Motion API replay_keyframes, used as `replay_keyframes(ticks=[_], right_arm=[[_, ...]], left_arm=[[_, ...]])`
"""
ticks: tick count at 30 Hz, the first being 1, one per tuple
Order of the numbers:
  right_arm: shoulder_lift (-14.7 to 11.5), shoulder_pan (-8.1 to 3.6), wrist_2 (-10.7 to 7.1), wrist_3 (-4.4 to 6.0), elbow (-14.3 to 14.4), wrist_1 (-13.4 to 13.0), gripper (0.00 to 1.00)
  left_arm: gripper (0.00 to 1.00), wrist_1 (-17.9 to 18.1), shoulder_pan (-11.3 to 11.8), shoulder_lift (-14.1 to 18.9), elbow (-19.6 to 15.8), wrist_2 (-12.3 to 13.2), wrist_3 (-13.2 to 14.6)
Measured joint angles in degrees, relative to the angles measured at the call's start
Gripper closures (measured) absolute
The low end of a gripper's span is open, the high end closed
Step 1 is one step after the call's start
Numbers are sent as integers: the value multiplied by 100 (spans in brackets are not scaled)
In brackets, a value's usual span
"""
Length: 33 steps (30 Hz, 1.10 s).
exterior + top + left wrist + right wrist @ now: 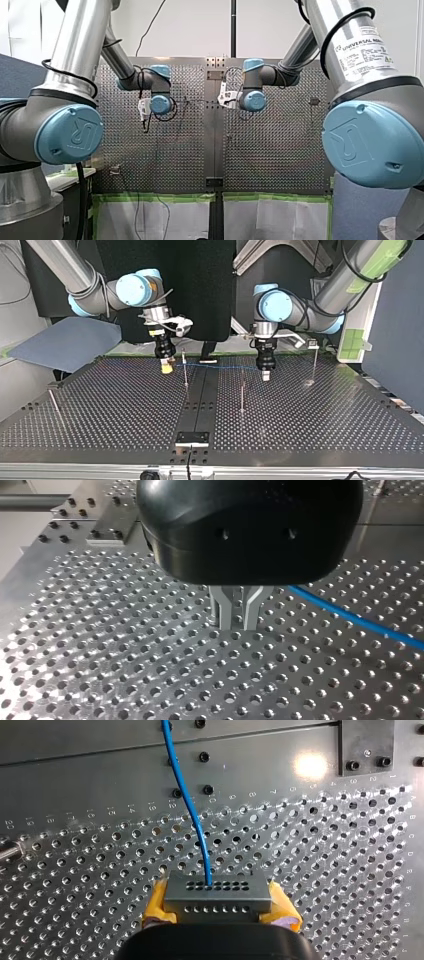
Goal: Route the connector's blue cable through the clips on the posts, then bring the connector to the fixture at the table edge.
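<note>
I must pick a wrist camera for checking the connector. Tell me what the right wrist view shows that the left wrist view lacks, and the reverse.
Only the right wrist view: the grey metal connector block with rows of small holes, clamped between the yellow pads of my right gripper, the thin blue cable entering its face. Only the left wrist view: my left gripper, black with metal fingers nearly together, low over the perforated metal table. Both: the blue cable and that table.
</note>
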Motion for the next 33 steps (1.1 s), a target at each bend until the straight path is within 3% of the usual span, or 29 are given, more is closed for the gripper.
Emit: replay_keyframes(ticks=[16, 33], right_arm=[[29, -38, -4, 6, -27, -50, 100], [214, -205, -94, 0, -174, -18, 100]], left_arm=[[84, -151, 105, -45, 389, 111, 9], [84, -313, 310, -336, 705, 466, -105]])
